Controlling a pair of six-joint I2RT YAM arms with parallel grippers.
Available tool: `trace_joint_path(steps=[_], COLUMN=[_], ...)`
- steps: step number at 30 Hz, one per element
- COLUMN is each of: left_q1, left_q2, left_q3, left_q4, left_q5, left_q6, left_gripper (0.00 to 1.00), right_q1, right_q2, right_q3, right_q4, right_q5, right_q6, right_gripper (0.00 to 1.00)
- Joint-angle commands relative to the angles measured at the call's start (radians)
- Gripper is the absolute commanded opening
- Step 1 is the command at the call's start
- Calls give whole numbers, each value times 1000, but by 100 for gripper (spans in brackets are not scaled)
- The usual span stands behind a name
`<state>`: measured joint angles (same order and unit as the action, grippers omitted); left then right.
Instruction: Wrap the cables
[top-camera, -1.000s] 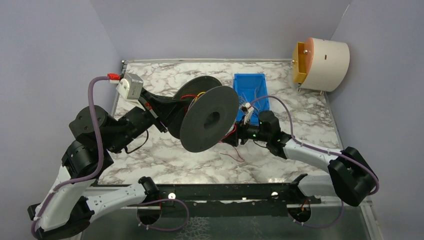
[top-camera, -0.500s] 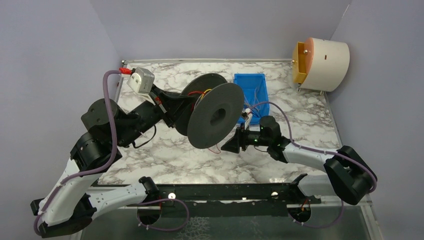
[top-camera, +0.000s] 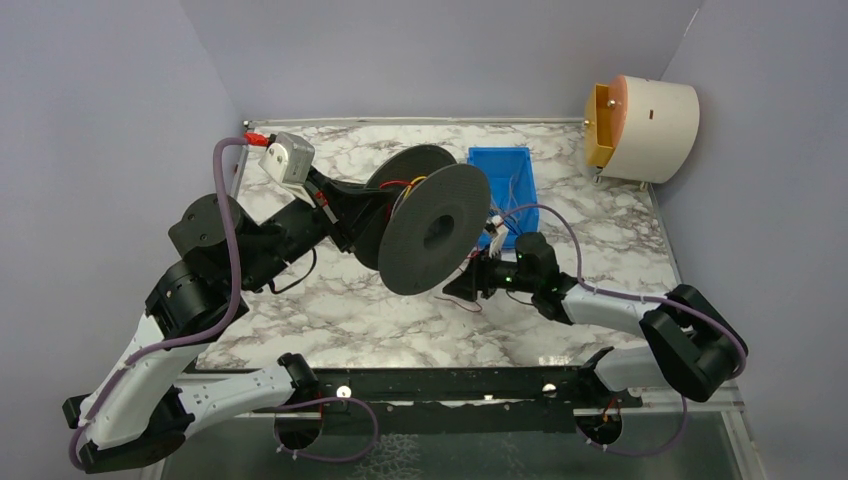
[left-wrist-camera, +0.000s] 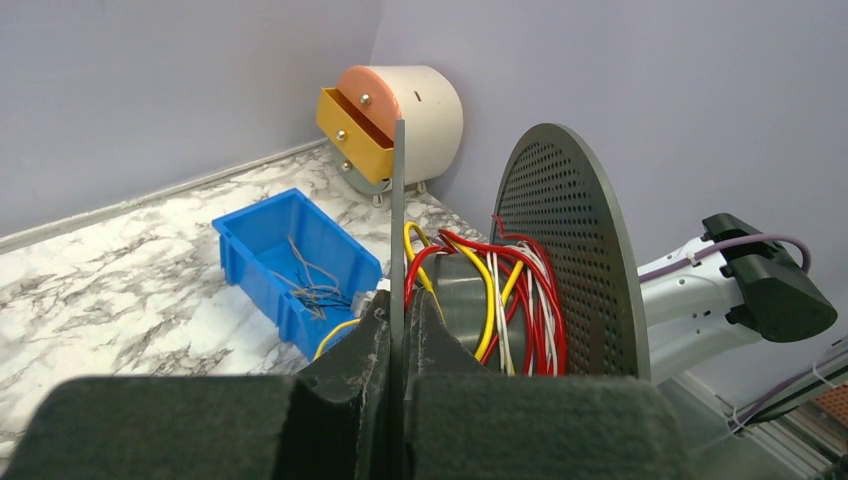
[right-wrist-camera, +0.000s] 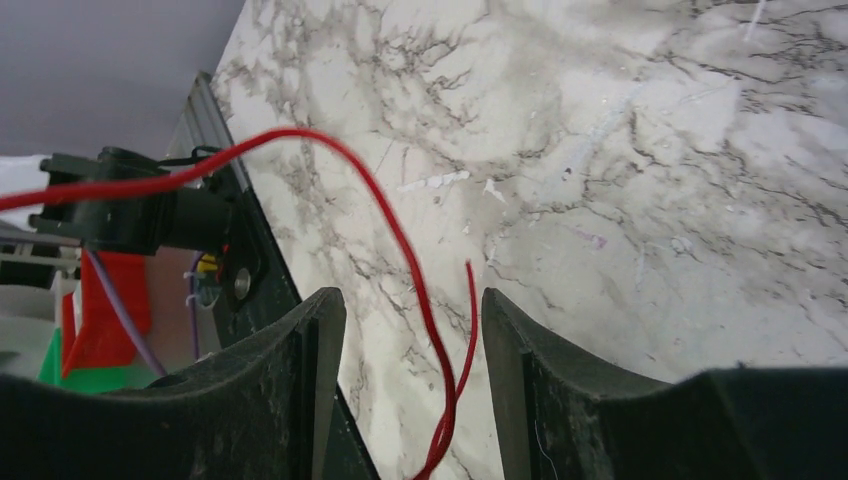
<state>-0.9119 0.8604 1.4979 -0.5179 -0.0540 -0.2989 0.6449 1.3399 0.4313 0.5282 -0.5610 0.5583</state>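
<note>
The left hand (left-wrist-camera: 398, 315) is clamped on the black spool (top-camera: 433, 240) flange, centre frame. Most cables (left-wrist-camera: 500, 290) sit wound on its hub. One red tail (right-wrist-camera: 400, 235), not yet wound, hangs between the parted fingers of the right hand (right-wrist-camera: 405, 315).

Left gripper (left-wrist-camera: 398, 318): I am clamping it on the thin near flange (left-wrist-camera: 398, 200) of the spool (left-wrist-camera: 565, 250), seen edge-on. Red, yellow and white cables (left-wrist-camera: 505, 290) are looping around the hub. Beyond, a blue bin (left-wrist-camera: 265, 235) of thin grey wires is sitting on the marble table (left-wrist-camera: 120, 270). A round cream drawer unit (left-wrist-camera: 425, 100) is standing behind it.
</note>
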Motion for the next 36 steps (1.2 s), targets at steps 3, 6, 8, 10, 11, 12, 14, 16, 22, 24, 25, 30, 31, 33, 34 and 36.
trace_joint_path(steps=[3, 6, 8, 10, 11, 12, 14, 16, 22, 24, 25, 30, 31, 33, 34, 36], left_q1=[-3, -2, -3, -3, -3, -3, -2, -4, -2, -2, -3, -1, -1, 2, 4, 13], left_q2=[-6, -1, 0, 5, 7, 10, 19, 29, 85, 104, 116, 178, 190, 216, 231, 269], left_q3=[51, 54, 55, 55, 52, 49, 43, 36, 3, -10, -14, -20, -21, -21, -21, -17], left_q4=[116, 116, 117, 117, 117, 117, 116, 115, 163, 189, 203, 257, 268, 297, 311, 337], left_q5=[-20, -22, -33, -49, -60, -74, -118, -190, -396, -443, -461, -590, -613, -656, -677, -716], left_q6=[-11, -8, -6, -5, -5, -6, -13, -23, -24, -30, -30, -13, -7, 17, 30, 72], left_gripper=[0, 0, 0, 0, 0, 0, 0, 0, 0, 0, 0, 0, 0, 0, 0, 0], right_q1=[-2, -2, -3, -2, -2, -2, -3, 0, 40, 66, 81, 169, 191, 245, 276, 335], right_q2=[-31, -33, -37, -44, -47, -51, -63, -83, -100, -105, -105, -116, -118, -120, -120, -123], right_q3=[1, -11, -22, -34, -40, -45, -57, -73, -97, -95, -91, -74, -67, -51, -41, -22], right_q4=[-56, -51, -38, -29, -21, -20, -16, -13, -49, -71, -83, -134, -152, -188, -207, -238], right_q5=[179, 181, 170, 159, 151, 145, 137, 128, 142, 166, 178, 239, 260, 296, 318, 350], right_q6=[-7, -9, -8, -6, -7, -10, -15, -20, -46, -55, -59, -72, -77, -87, -89, -89], right_gripper=[54, 39, 26, 12, 4, 1, 1, 1, 1, 1, 1, 1, 1, 1, 1, 1])
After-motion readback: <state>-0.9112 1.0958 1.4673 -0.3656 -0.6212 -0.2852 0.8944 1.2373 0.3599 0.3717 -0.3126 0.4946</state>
